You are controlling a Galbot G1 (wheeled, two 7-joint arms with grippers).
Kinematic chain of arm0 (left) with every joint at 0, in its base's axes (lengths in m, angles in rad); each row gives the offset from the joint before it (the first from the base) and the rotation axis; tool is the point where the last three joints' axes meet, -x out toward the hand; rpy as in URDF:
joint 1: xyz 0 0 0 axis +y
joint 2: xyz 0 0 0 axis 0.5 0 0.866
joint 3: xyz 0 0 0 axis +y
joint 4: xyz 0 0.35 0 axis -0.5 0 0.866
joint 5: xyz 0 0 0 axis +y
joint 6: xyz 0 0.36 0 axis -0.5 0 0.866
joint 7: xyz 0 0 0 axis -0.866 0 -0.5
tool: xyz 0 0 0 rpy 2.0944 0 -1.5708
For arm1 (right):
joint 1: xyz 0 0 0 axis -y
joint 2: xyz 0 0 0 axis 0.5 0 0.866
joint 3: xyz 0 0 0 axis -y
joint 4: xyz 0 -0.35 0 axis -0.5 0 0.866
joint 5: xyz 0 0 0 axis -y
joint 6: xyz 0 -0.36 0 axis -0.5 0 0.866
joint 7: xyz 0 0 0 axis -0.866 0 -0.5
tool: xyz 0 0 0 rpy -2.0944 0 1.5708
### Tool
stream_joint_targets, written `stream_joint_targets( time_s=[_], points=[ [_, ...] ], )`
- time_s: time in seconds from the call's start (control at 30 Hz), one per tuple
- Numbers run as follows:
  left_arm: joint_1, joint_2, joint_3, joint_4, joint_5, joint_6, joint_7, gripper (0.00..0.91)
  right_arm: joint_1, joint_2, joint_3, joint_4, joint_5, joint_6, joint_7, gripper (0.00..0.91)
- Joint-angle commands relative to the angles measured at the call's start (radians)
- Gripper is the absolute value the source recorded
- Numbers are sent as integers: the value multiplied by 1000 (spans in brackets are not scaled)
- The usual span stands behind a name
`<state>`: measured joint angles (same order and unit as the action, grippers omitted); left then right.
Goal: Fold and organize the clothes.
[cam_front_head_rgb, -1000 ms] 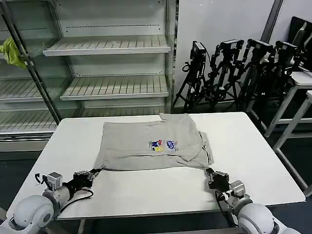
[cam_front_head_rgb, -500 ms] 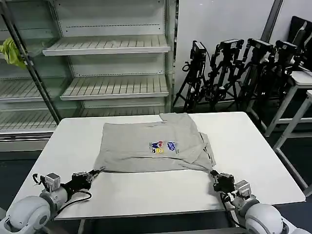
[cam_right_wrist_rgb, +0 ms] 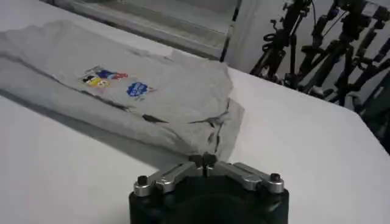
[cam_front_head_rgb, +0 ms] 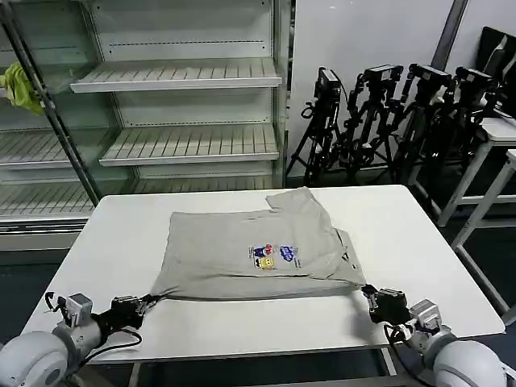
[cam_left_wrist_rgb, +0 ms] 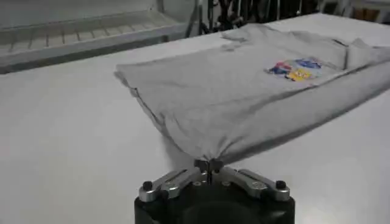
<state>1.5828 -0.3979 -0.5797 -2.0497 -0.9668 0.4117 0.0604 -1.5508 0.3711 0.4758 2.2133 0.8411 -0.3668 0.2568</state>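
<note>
— Dragging it toward the near edge, I'd say. See the light grey short-sleeved T-shirt with the little multicoloured cartoon print (cam_front_head_rgb: 260,251)? It lies mid-way across the white rectangular table (cam_front_head_rgb: 419,234), already folded into a broad band, with both near corners drawn out into points.

— And who's got those corners?

— The left gripper (cam_front_head_rgb: 142,304) has its fingers pinched tight on the near left corner; from its wrist you can see the cloth gathering into a peak right at the closed tips (cam_left_wrist_rgb: 208,162). The right gripper (cam_front_head_rgb: 369,292) is clenched on the near right corner, low over the tabletop, and its wrist camera shows the fabric bunched at its shut tips (cam_right_wrist_rgb: 206,159).

— So how should it be done well?

— Both arms want to move at the same pace and the same height, in my view. If one pulls ahead, the band skews and the print ends up crooked. Staying low would let the cloth slide flat rather than lift and sag in the middle.

— What about the right side? It looks lumpy.

— Yes, the sleeve there is doubled over in ridges. A gentle outward tension between the two grips might smooth it.

— And that yellow-green rag (cam_front_head_rgb: 19,85) hanging on the shelving behind?

— Well away; no part of this.
</note>
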Motion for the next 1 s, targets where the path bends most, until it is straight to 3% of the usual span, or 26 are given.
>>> stream_joint_targets(
  time_s=[0.03, 0.27, 0.4, 0.8, 0.93, 1.0],
  points=[
    [136, 71, -88, -29, -47, 8, -6, 60, -166, -67, 151, 41, 46, -21, 3, 0],
    [256, 110, -163, -54, -60, 19, -10, 60, -244, -104, 184, 50, 55, -50, 2, 0],
    [384, 124, -290, -71, -65, 24, -5, 60, -248, -110, 180, 47, 55, -59, 0, 0],
    [647, 103, -558, -156, -78, 42, -3, 60, -247, -126, 181, 49, 58, -71, -5, 0],
    [671, 94, -602, -178, -92, 45, -6, 60, -244, -119, 177, 49, 54, -70, -8, 0],
    [672, 92, -607, -178, -87, 43, -9, 121, -244, -116, 177, 48, 50, -72, -8, 0]
  ],
)
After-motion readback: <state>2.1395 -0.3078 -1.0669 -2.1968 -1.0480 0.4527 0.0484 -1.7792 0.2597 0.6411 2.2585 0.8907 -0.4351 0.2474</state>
